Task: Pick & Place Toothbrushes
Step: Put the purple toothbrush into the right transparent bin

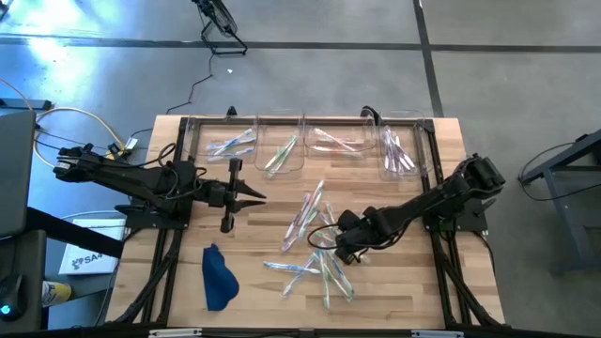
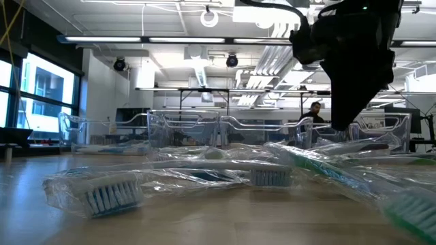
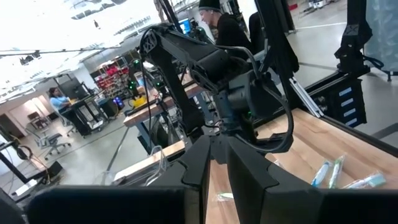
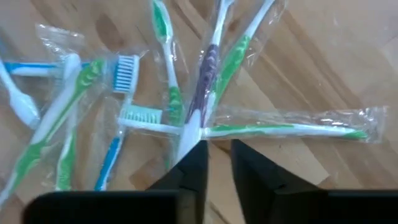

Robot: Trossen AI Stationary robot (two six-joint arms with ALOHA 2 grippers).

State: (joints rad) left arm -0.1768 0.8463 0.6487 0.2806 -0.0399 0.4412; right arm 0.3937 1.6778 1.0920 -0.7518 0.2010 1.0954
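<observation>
Where overhead blurs — purple-handled toothbrush (image 4: 200, 93) beneath right end effector (image 4: 216, 158).

A light wooden table (image 1: 404, 291) carries a row of clear plastic bins (image 1: 282, 150) along its far edge, a scatter of wrapped toothbrushes (image 1: 315, 249) across its middle and near right, and a crumpled dark blue cloth (image 1: 218, 278) near its front left.

We are in a robotics lab or workshop: a wooden desk (image 1: 394, 291) on a grey concrete floor (image 1: 526, 75), exposed ceiling ducts (image 2: 197, 68) and strip lights, other workbenches (image 3: 149, 115), and a person (image 3: 59, 99) working behind.
</observation>
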